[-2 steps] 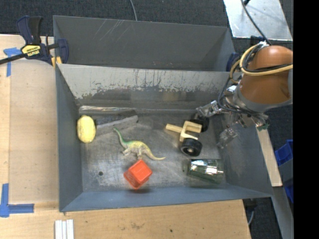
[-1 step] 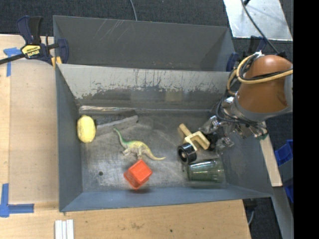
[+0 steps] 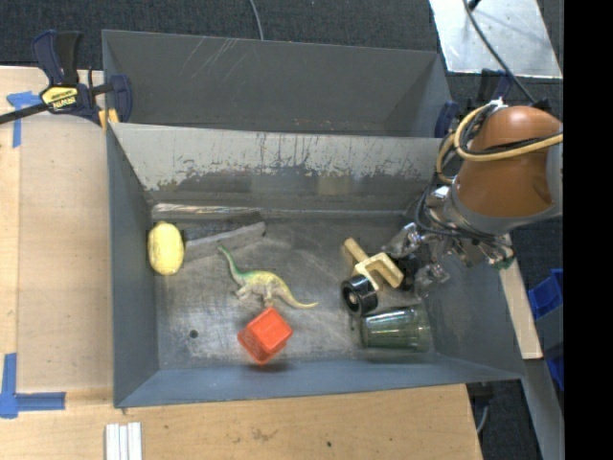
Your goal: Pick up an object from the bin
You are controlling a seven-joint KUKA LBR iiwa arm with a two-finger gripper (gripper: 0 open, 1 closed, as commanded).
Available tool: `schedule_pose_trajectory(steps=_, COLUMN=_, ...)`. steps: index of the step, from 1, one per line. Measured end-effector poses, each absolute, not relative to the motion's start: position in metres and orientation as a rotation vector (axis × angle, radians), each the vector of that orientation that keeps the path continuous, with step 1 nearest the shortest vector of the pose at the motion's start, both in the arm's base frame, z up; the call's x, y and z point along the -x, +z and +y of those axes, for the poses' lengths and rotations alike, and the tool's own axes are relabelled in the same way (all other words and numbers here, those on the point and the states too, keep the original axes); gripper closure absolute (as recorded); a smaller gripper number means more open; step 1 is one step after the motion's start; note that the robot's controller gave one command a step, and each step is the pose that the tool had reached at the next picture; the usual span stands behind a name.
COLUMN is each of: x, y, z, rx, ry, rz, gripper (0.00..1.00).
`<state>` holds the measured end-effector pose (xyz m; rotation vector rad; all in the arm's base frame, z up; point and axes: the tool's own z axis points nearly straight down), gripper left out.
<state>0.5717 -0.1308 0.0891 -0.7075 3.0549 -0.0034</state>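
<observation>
Glossy orange wrist dome [image 3: 503, 161] tops the tool [image 3: 421, 255] (grip state unclear) beside a tan wooden block [image 3: 380, 266] and black cylinder [image 3: 359, 296]

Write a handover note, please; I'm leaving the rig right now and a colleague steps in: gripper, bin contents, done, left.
Gripper: down at the right side of the bin, next to a tan wooden piece and a black cylinder; its state cannot be told.
Also in the bin: glass jar on its side front right, orange block and toy dinosaur mid-floor, yellow lemon far left.
Done: nothing visibly lifted.
Left: grasp one thing and raise it out.
</observation>
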Motion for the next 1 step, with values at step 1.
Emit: schedule_pose_trajectory(steps=1, x=-0.5658, y=0.1182, z=-0.1281, rx=0.641, ry=0.003, rz=3.077, gripper=1.0)
